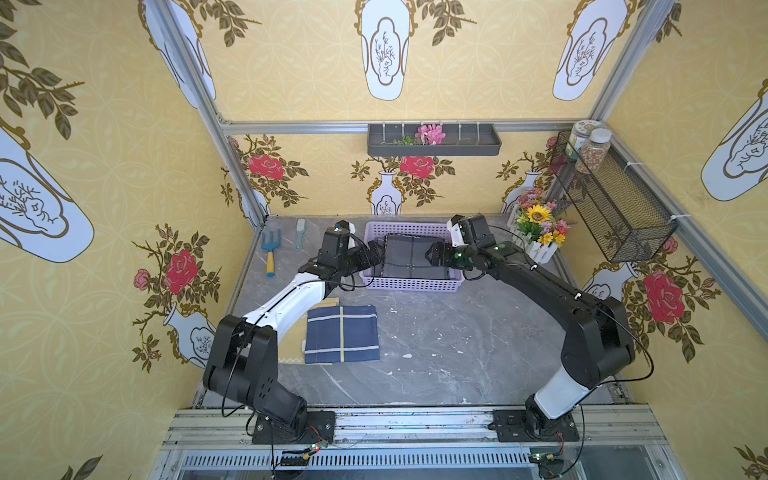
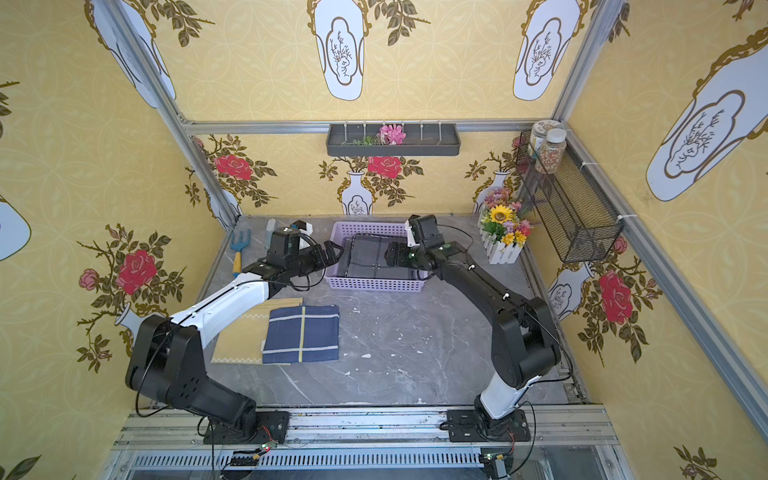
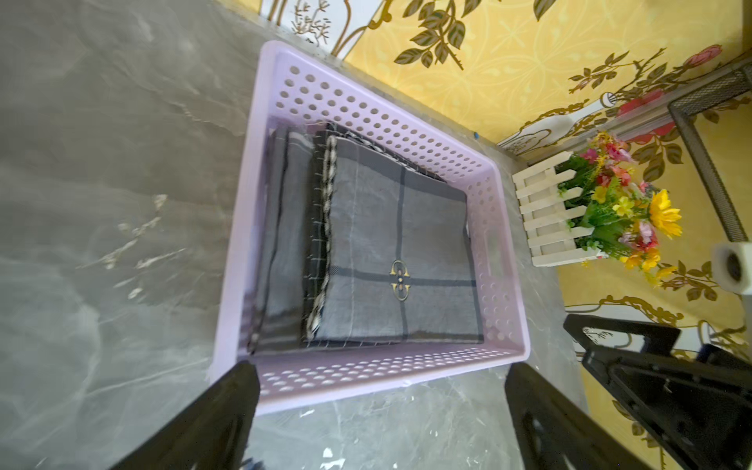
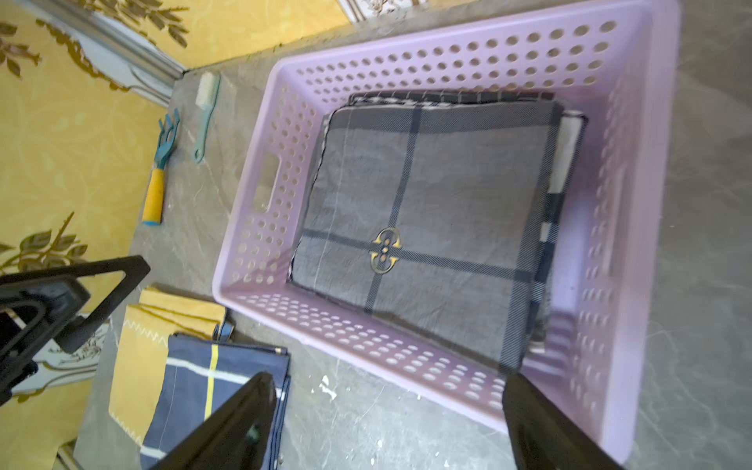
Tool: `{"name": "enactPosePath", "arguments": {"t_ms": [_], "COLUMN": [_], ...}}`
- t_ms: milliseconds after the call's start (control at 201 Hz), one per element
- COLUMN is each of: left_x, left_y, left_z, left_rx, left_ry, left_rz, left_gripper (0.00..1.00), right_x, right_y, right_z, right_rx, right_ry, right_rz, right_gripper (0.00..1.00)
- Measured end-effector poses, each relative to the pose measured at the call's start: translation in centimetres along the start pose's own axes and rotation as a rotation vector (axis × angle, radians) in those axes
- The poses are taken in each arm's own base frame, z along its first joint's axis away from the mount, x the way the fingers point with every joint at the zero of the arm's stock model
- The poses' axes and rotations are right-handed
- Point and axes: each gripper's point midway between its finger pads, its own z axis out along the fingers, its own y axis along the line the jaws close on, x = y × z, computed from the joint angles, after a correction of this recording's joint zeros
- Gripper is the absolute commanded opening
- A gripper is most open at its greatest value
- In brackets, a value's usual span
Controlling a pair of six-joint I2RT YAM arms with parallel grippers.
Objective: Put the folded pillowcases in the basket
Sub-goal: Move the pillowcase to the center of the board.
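Pillowcase [image 3: 398, 252], grey, folded, lies flat in the basket [image 3: 366, 378], perhaps atop another cloth [image 3: 285, 244], blurred; my left pincer [image 3: 380, 368] and right pincer [image 4: 388, 378] gape apart, empty. Placing done, I judge; only withdrawal remains.

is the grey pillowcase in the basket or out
In: the grey pillowcase lies folded flat inside the basket walls; the left gripper and right gripper stand open, clear of it.

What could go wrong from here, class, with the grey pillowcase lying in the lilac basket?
The left gripper and right gripper hang with open jaws at the basket walls; pulling back could catch a rim and drag it.
The right arm passes close to the flower planter and might knock it.
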Motion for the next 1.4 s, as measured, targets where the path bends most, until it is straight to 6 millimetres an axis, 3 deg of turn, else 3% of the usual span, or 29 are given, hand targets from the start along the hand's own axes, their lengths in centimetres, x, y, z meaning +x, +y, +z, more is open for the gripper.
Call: {"name": "enactPosePath", "arguments": {"t_ms": [130, 324, 444, 698, 1166, 1401], "left_x": [2.8, 7.2, 9.6, 12.6, 14.6, 15.3], "left_y": [2.6, 6.3, 8.7, 12.0, 14.0, 13.4], "left_z": [-1.7, -3.3, -4.0, -4.7, -4.8, -4.0], "left_rx": [-0.066, -0.151, -0.215, -0.307, -0.382, -0.377], "left_ry": [0.015, 0.050, 0.067, 0.077, 0.070, 0.064], "left_rz": [-0.021, -0.073, -0.116, -0.202, -0.257, -0.228], "left_gripper": [1.00, 1.00, 1.00, 1.00, 1.00, 1.00], "right_x": [3.0, 6.3, 6.8, 6.2, 4.3, 5.8], "right_y": [2.3, 3.1, 2.6, 1.9, -0.7, -2.4], "right_z": [0.0, -0.1, -0.7, -3.1, -7.3, -9.1], "right_rx": [-0.018, -0.009, 0.008, 0.027, 0.037, 0.064], "right_ry": [0.042, 0.082, 0.068, -0.031, -0.185, -0.228], "right_rz": [-0.043, -0.058, -0.053, -0.026, 0.022, 0.033], "right_gripper": [0.97, 0.97, 0.97, 0.97, 0.97, 0.97]}}
